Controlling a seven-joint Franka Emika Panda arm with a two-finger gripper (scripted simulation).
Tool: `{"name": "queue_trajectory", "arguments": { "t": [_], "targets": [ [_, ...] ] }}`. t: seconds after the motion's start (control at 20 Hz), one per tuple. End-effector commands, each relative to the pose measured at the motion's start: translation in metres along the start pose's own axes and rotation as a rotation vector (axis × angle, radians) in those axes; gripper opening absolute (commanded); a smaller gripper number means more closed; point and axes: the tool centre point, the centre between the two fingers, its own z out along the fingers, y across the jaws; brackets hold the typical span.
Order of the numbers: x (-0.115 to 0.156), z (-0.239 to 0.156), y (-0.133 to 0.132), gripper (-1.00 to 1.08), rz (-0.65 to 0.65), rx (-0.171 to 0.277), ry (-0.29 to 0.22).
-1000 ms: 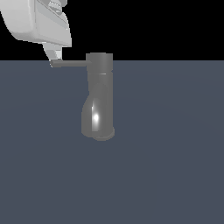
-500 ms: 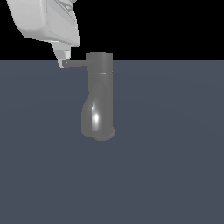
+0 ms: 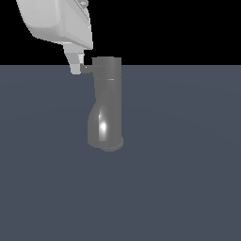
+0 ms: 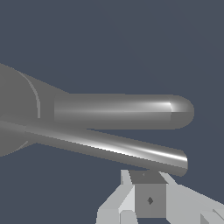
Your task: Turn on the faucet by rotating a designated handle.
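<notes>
Pushing the handle (image 3: 87,68) at the faucet's (image 3: 106,103) 9 o'clock, our gripper (image 3: 75,66) could slip off the rod's tip; can't tell if fingers are apart.

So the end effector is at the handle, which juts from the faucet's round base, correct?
Not quite. In the exterior view the handle juts from the top cap of the faucet, not its base. The end effector is indeed at the handle's outer end.

Our gripper (image 3: 75,66) has slid rightward in the upper left of the frame, swinging the handle (image 3: 87,68) so that it looks shorter.
</notes>
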Motion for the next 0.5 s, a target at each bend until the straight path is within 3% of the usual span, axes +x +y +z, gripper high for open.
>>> {"name": "queue_trajectory", "arguments": {
  "t": [0.0, 0.45],
  "targets": [
    [0.006, 0.000, 0.000, -1.00, 0.001, 0.000, 0.000],
    [0.059, 0.000, -0.003, -1.00, 0.004, -0.001, 0.000]
  ]
}}
